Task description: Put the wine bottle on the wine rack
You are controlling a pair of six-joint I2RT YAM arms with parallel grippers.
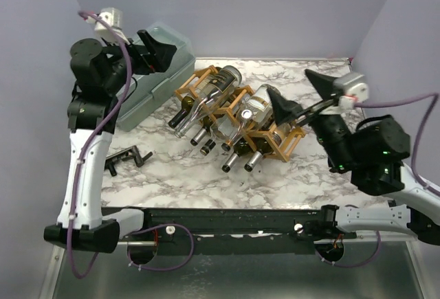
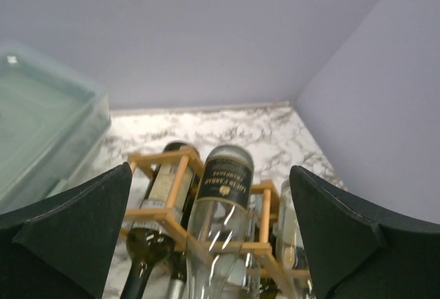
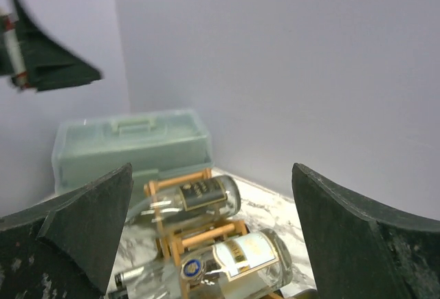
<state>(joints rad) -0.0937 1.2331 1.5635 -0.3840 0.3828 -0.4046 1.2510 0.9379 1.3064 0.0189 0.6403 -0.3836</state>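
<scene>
The light-brown wooden wine rack (image 1: 271,137) lies mid-table with several bottles in it, necks toward me. A clear wine bottle with a black label (image 1: 212,93) lies on its upper left, and a clear one with a pale label (image 1: 251,108) sits further right. My left gripper (image 1: 161,48) is open and empty, raised at the far left above the bin. In its wrist view (image 2: 210,168) the black-label bottle (image 2: 221,203) lies on top of the rack slats and a dark bottle (image 2: 159,206) below them. My right gripper (image 1: 292,86) is open and empty, just right of the rack (image 3: 212,168).
A grey-green lidded bin (image 1: 148,86) stands at the back left beside the rack; it also shows in the right wrist view (image 3: 130,144). A small black clamp-like piece (image 1: 127,156) lies on the marble top at front left. Purple walls close the back and sides.
</scene>
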